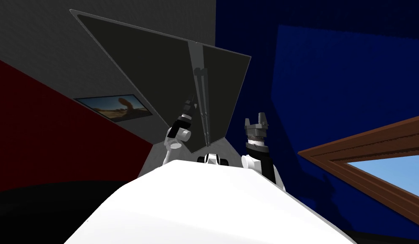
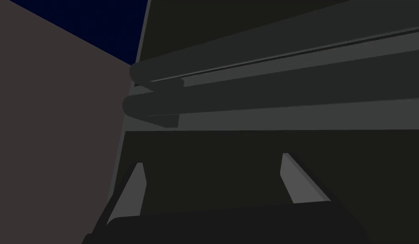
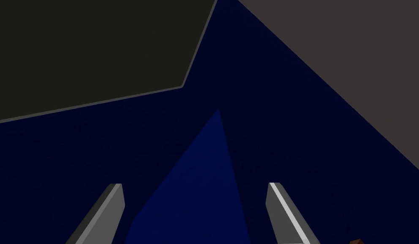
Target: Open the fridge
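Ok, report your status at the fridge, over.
Left gripper open, close to the fridge, just short of its two handles. Right gripper open, raised. Doors look shut. Nothing in the way.

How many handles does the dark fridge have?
2. Both long handles run side by side down the middle of the fridge: one nearest my open left gripper, the other just beyond it. Others may be hidden.

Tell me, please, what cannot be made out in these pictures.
- Handles: left wrist view, far ends cut off by the picture's edge.
- Left gripper: head view, too small and dark to show whether it touches one.
- Fridge: right wrist view, all but one corner cut off.
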You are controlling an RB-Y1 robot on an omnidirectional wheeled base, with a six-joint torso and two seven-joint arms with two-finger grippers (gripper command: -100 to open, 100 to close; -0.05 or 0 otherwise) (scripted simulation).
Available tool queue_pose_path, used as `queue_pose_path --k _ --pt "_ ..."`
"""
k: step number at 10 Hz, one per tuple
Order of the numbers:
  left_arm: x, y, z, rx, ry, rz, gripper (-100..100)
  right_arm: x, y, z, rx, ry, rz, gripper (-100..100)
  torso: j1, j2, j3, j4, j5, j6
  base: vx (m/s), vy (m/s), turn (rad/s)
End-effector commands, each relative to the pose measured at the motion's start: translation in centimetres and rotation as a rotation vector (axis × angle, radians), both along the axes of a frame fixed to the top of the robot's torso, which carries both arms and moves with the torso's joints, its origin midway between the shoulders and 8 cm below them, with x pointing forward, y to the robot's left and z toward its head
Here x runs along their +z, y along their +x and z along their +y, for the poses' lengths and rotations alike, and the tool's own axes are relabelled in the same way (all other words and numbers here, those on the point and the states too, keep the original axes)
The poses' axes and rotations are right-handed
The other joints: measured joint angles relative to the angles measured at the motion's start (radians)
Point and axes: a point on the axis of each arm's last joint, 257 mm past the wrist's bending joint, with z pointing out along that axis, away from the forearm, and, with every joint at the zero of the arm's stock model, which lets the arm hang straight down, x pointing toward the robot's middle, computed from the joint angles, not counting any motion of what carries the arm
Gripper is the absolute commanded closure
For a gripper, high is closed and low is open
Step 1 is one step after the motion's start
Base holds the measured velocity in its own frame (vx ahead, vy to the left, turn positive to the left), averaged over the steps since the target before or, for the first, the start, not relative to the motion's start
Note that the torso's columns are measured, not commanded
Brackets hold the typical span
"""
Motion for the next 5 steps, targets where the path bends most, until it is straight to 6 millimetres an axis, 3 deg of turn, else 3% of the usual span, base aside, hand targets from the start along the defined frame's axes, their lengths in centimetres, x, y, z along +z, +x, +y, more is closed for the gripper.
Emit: queue_pose_path --k 1,2,4,5 --pt "0.0 0.8 -0.6 -0.009 0.014 0.032 -100 0.0 0.0 0.0 0.0 0.0 0.0 0 0.0 0.0 0.0 0.0 0.0 -0.001 0.007 -0.009 0.001" --pt "0.6 1.2 -2.0 -0.032 0.03 0.038 -100 0.0 0.0 0.0 0.0 0.0 0.0 0 0.001 0.0 0.0 0.0 0.0 -0.001 0.013 -0.013 -0.061" --pt "0.7 1.6 -2.3 -0.031 0.037 0.056 -100 0.0 0.0 0.0 0.0 0.0 0.0 0 0.0 0.0 0.0 0.0 0.0 0.0 0.012 -0.008 -0.013" --pt "1.4 1.9 -3.6 -0.052 0.056 0.06 -100 0.0 0.0 0.0 0.0 0.0 0.0 0 0.001 0.0 0.0 0.0 0.0 -0.001 0.006 -0.011 -0.022"
